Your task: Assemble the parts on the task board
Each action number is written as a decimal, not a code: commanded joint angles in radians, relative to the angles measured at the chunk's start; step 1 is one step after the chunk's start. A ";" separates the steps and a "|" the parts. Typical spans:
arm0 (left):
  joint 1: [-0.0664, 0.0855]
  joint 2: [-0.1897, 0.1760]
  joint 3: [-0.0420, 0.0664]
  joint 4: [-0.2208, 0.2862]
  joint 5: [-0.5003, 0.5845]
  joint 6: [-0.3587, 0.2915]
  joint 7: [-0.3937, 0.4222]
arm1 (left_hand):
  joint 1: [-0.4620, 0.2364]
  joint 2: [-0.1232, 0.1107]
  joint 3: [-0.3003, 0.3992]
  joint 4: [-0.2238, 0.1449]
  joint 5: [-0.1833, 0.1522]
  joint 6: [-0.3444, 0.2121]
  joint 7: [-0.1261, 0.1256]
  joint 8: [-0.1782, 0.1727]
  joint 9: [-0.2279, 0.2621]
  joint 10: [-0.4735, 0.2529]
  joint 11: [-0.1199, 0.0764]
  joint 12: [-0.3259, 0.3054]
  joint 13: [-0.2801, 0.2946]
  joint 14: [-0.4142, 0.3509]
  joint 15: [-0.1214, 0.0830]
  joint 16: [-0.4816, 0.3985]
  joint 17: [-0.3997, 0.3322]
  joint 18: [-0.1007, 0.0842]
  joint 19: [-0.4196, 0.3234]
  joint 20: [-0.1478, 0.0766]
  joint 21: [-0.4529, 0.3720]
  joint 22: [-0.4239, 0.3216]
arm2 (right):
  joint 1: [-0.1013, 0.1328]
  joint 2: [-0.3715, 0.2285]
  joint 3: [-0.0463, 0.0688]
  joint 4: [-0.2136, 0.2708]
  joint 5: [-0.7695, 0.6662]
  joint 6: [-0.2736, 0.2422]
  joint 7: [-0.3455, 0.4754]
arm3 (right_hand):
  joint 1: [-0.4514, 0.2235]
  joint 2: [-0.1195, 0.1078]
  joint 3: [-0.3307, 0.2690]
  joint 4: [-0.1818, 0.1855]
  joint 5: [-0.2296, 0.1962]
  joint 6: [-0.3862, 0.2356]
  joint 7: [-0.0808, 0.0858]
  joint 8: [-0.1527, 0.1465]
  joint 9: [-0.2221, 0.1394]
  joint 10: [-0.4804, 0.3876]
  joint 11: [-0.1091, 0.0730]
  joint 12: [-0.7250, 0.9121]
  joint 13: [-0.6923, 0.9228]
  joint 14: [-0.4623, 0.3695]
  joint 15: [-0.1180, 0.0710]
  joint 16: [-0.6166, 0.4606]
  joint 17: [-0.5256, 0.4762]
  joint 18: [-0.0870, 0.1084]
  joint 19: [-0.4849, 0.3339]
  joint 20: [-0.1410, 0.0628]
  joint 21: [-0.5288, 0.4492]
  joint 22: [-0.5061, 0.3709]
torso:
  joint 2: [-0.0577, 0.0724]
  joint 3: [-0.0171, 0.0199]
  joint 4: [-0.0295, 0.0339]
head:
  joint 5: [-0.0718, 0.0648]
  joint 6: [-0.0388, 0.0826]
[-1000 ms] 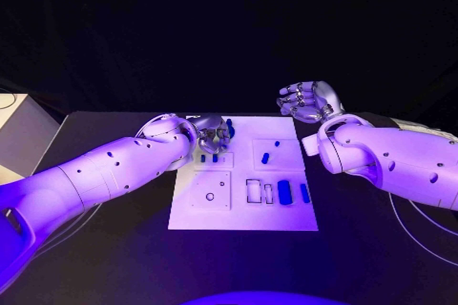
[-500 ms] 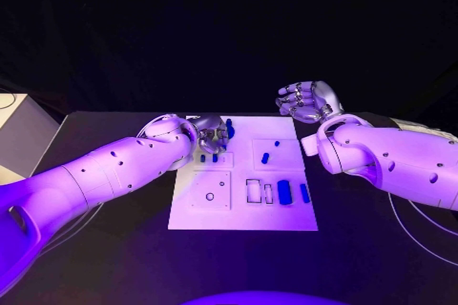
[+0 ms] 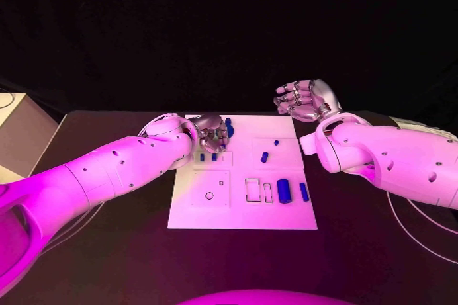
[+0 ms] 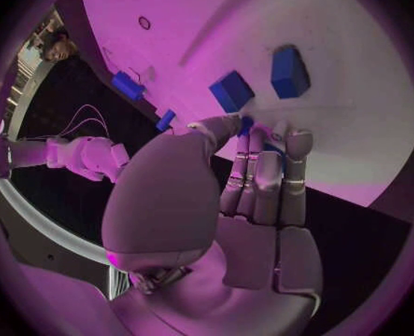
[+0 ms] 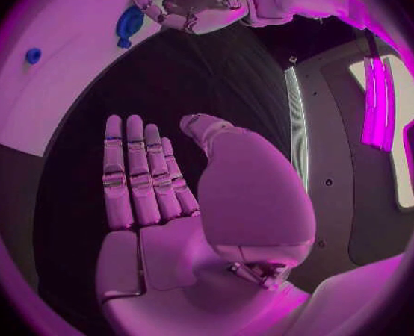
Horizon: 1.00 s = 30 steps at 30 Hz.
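The white task board [image 3: 243, 216] lies mid-table. My left hand [image 3: 210, 137] is over its far left corner, next to a long blue part [image 3: 229, 128]. In the left wrist view the left hand [image 4: 254, 179] has its thumb against the fingertips, and a sliver of the blue part [image 4: 248, 122] shows between them. Two small blue parts [image 4: 230, 91] stand in the board just nearer to me. My right hand [image 3: 306, 101] hangs above the board's far right corner. The right hand [image 5: 142, 179] has flat fingers and an empty palm.
More blue parts sit on the board's right half: a short one [image 3: 265, 157], a dot [image 3: 276, 143], a thick one [image 3: 283, 191] and a thin one [image 3: 304, 192]. A pale box [image 3: 19, 130] stands at the table's left edge.
My right hand has barely moved. My left hand has stayed at the board's far left corner.
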 commanded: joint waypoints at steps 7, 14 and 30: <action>0.000 0.006 -0.006 -0.003 0.010 0.025 0.001 | -0.002 0.014 0.014 -0.009 -0.003 0.027 0.003 -0.004 -0.005 0.015 -0.003 -0.020 -0.011 0.019 -0.002 0.012 0.005 -0.009 0.025 -0.001 0.025 0.025 | 0.001 0.001 0.000 0.003 -0.015 0.005 0.010 | -0.002 0.011 0.009 -0.002 0.004 -0.006 0.023 0.003 -0.001 -0.006 0.001 0.004 -0.002 0.002 0.003 -0.005 -0.001 0.013 -0.005 0.000 0.003 -0.002 | -0.001 -0.0002 0.0013 | -0.002 -0.002; 0.000 0.008 -0.009 -0.011 0.009 0.031 -0.007 | -0.003 0.018 0.029 -0.021 -0.003 0.044 0.006 -0.019 -0.012 0.039 -0.003 -0.055 -0.026 0.024 -0.003 0.016 -0.001 -0.011 0.030 -0.003 0.037 0.037 | 0.001 0.001 0.000 0.004 -0.016 0.005 0.010 | -0.002 0.011 0.009 -0.002 0.004 -0.006 0.023 0.003 -0.001 -0.006 0.001 0.004 -0.002 0.002 0.003 -0.005 -0.001 0.013 -0.005 0.000 0.003 -0.002 | -0.001 -0.0004 0.0004 | -0.001 -0.003; 0.001 0.016 -0.015 -0.026 -0.002 -0.013 0.004 | -0.001 0.033 0.072 -0.070 -0.002 0.060 0.017 -0.080 -0.026 0.141 0.002 -0.226 -0.085 0.034 -0.001 0.015 -0.038 -0.018 0.054 -0.003 0.076 0.082 | 0.002 0.001 0.000 0.007 -0.017 0.006 0.012 | -0.003 0.011 0.010 -0.002 0.004 -0.005 0.023 0.004 -0.001 -0.005 0.001 0.005 -0.003 0.003 0.003 -0.006 -0.001 0.013 -0.004 0.000 0.003 -0.004 | -0.001 -0.0005 0.0009 | 0.003 -0.004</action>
